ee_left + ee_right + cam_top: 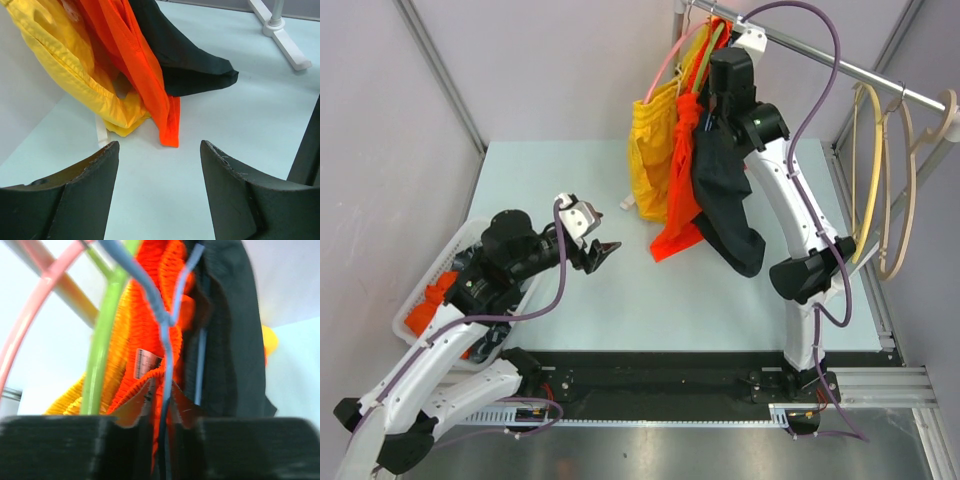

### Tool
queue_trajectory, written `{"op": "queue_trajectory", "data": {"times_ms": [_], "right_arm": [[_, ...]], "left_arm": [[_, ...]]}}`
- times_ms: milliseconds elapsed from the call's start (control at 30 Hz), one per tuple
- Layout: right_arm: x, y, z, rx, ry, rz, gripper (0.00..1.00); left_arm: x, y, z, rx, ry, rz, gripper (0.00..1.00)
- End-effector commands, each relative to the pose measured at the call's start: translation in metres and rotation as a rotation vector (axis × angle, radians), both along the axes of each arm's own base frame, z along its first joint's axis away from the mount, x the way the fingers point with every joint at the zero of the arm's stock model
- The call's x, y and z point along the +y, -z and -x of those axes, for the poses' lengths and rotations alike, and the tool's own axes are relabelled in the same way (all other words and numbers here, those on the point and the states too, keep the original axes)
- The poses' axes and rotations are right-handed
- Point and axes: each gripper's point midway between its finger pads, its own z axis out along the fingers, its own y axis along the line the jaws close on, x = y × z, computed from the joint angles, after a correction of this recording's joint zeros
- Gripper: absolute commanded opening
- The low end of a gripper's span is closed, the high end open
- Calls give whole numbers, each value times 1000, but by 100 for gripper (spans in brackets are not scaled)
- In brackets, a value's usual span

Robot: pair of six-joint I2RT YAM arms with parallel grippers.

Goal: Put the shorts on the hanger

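Hanging limp on the hanger (167,340) at the rail (790,43), the shorts (730,200) look soft, light, best pinched at the waistband; right gripper (162,415) sits narrow around the wire, grip unclear; left gripper (160,165) gapes wide, empty.

No legible text; garment tag (147,363) blurred

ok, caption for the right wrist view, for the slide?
Right wrist: thin light-blue wire hanger between the narrowly parted jaws, dark navy fabric shorts hanging just behind, bright orange shorts alongside.
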Motion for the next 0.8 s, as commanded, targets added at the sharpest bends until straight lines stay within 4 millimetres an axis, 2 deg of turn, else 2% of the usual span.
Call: {"op": "queue_trajectory", "data": {"times_ms": [0,67,100,133,167,200,233,367,400,433,467,500,533,567,667,700,733,767], "right_arm": [[18,-48,-2,-165,-26,-108,31],[18,-50,2,-165,-43,-108,37],[14,-61,11,-180,-52,-117,39],[16,-51,12,-158,-63,-107,42],[15,-54,17,-162,-78,-102,44],[11,-69,29,-190,-86,-109,47],[11,-63,33,-176,-93,-93,50],[8,-67,62,-175,-152,-37,62],[8,-70,69,-186,-167,-27,64],[4,-82,84,-212,-182,-24,69],[5,-73,87,-203,-199,12,71],[4,-74,93,-208,-210,27,72],[1,-87,110,-239,-230,29,73],[2,-76,112,-222,-241,57,73],[-2,-79,135,-238,-296,119,79],[-4,-80,142,-246,-320,158,83],[2,-80,149,-256,-380,177,85],[-2,-89,166,-289,-421,190,87]], "left_arm": [[8,-17,2,-3,-36,42,71],[12,-19,0,0,-53,46,71],[13,-19,0,7,-60,48,71],[15,-20,-2,10,-70,50,71],[17,-23,-3,6,-75,53,72],[18,-24,-3,7,-80,59,71],[21,-25,-5,7,-89,62,72],[28,-26,-10,39,-117,77,73],[29,-26,-10,58,-122,87,73],[32,-25,-12,73,-130,95,74],[33,-24,-13,93,-134,96,75],[34,-22,-14,119,-140,107,77],[37,-21,-17,136,-146,113,83],[37,-20,-20,163,-151,113,86],[40,-21,-28,248,-148,146,100],[48,-22,-34,266,-172,155,100],[51,-24,-37,282,-176,157,100],[52,-25,-45,317,-176,145,100]]}}
